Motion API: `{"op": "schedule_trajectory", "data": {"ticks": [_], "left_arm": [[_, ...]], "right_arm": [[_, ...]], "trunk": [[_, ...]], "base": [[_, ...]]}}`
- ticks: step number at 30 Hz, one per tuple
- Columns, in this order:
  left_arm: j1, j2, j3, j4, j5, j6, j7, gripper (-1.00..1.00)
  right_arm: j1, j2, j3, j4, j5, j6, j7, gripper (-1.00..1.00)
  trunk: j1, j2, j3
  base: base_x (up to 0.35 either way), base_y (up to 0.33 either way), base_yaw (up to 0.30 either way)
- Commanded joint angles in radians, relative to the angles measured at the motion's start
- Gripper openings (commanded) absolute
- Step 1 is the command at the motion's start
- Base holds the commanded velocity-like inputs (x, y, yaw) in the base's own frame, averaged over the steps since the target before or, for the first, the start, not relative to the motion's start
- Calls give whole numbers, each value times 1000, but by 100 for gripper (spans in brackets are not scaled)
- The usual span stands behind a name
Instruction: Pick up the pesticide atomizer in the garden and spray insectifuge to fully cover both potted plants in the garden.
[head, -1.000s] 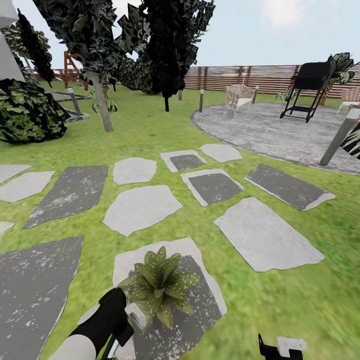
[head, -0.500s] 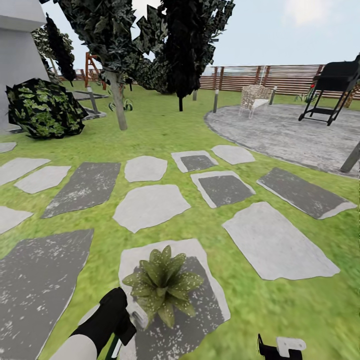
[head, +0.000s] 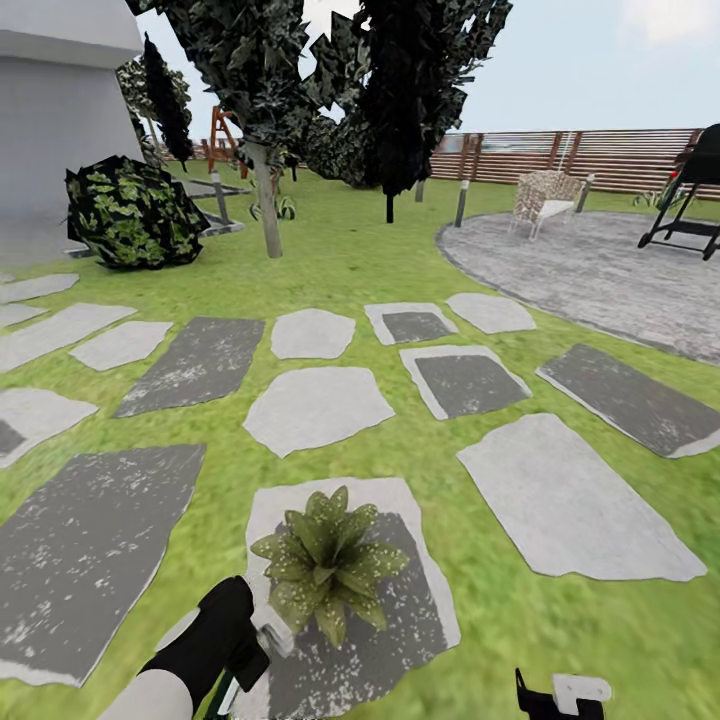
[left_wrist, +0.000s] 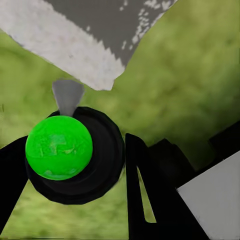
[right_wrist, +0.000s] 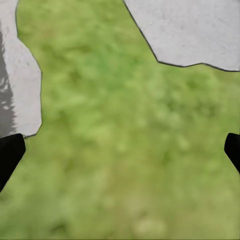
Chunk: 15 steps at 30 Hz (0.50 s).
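A potted plant (head: 328, 563) stands on a stepping stone (head: 400, 640) just ahead of me, with white specks of insectifuge (head: 300, 598) dotted over its green leaves. My left gripper (head: 250, 645) is shut on the pesticide atomizer (head: 271, 633), whose whitish nozzle sits right beside the plant's near-left leaves. In the left wrist view the atomizer (left_wrist: 60, 147) shows a bright green body in a dark ring between the black fingers (left_wrist: 137, 185). My right gripper (head: 562, 694) hangs low at the right. It is open over grass, with the fingertips (right_wrist: 10, 155) far apart.
Grey stepping stones (head: 318, 408) spread over the lawn ahead. A tree trunk (head: 266, 212) with a small leafy plant (head: 284, 208) at its foot, a dark bush (head: 132, 213) and a grey wall (head: 60, 120) stand at the back left. A round paved patio (head: 600, 270), chair (head: 545, 198), grill (head: 695, 195) and slat fence (head: 600, 160) lie at the back right.
The whole view has turned to the left, so the bush and wall show more and the grill slides to the right edge. Both arms and the plant keep their places relative to me.
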<state>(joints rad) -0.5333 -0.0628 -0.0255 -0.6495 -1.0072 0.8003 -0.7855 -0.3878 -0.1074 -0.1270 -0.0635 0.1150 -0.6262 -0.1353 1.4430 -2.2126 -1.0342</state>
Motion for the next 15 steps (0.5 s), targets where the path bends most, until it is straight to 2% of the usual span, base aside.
{"op": "schedule_trajectory", "data": {"ticks": [1,11,15], "left_arm": [[-1,-1,0,0,-7,2,3,-100],[-1,-7,0,3,-1,3,23,-100],[-1,-8,0,5,-1,2,23,-100]], "right_arm": [[0,0,-7,1,11,-3,-4,100],[0,0,-7,1,10,-3,-4,100],[0,0,-8,1,10,-3,-4,100]], "trunk": [[0,0,-1],[0,0,-1],[0,0,-1]], "base": [[-1,-1,277],[0,0,277],[0,0,107]]}}
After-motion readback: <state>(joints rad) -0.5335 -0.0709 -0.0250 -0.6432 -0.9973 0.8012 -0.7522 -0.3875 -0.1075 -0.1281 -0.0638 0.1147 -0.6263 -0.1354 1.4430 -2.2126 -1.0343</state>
